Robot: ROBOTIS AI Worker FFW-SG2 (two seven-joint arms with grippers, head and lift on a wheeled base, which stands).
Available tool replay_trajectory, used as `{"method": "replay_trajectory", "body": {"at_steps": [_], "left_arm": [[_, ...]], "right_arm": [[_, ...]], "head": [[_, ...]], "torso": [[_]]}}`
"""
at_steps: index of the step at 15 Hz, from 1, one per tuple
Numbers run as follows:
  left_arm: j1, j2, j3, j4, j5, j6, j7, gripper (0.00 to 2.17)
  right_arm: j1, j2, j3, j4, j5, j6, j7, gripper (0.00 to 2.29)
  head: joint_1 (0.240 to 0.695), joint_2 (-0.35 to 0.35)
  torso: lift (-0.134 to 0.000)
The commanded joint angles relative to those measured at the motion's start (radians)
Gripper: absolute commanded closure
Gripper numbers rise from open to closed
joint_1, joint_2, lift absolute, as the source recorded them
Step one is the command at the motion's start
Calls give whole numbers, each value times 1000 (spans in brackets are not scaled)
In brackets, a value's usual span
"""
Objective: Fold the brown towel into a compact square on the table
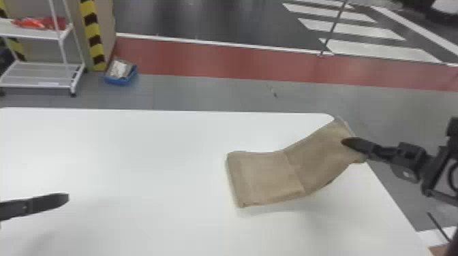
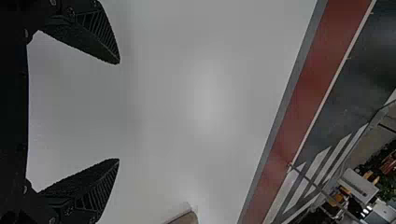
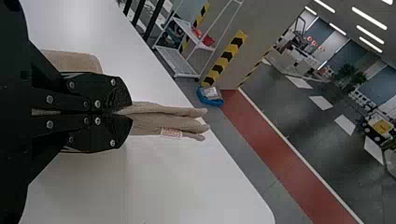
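The brown towel (image 1: 269, 177) lies with its left part flat on the white table, while its right part rises toward the right edge. My right gripper (image 1: 344, 141) is shut on that raised part. In the right wrist view the right gripper (image 3: 130, 113) pinches the towel, and several layered folds (image 3: 168, 122) stick out past the fingertips. At the head view's lower left is my left gripper (image 1: 66, 197), over the table and far from the towel. The left wrist view shows the left gripper (image 2: 119, 112) open with nothing between its fingers, and a bit of towel (image 2: 187, 218) farther off.
The white table (image 1: 136, 153) has its far edge and rounded right corner near the raised towel. On the floor beyond stand a white shelf rack (image 1: 41, 75) and a blue tray (image 1: 119, 80), beside a yellow-and-black striped post (image 1: 92, 34).
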Motion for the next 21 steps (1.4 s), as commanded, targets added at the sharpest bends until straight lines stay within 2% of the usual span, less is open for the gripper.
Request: {"method": "replay_trajectory", "body": {"at_steps": [1,5,7,9,12,14,16,19,21], "left_arm": [[-6,-2,-3,6,-4,0,0,151],[-5,-2,5,6,-7,3,-3,151],[0,0,25,5,-7,3,-10,151],[3,1,31,3,-7,0,-15,151],[11,1,40,3,-2,0,-17,151],[14,1,40,3,-2,0,-18,151],[17,1,38,0,-2,0,-21,151],[18,3,37,-1,-2,0,-21,151],[18,1,29,0,-2,0,-20,151]], "right_arm": [[-9,35,31,-63,-31,7,0,1305],[15,139,164,-178,-42,7,2,1305],[56,162,248,-230,-33,7,5,1305],[95,166,320,-264,9,7,9,1301],[107,163,345,-274,70,7,29,1301],[107,157,337,-285,96,7,35,1301],[93,131,291,-287,95,7,40,1301],[92,82,201,-313,87,7,91,1301],[103,56,179,-316,89,7,107,1301]], "head": [[695,-222],[695,-152],[695,-105],[695,-32],[695,23],[695,27],[695,12],[695,-28],[695,-59]], "torso": [[-124],[-124],[-124],[-124],[-124],[-124],[-124],[-124],[-124]]}}
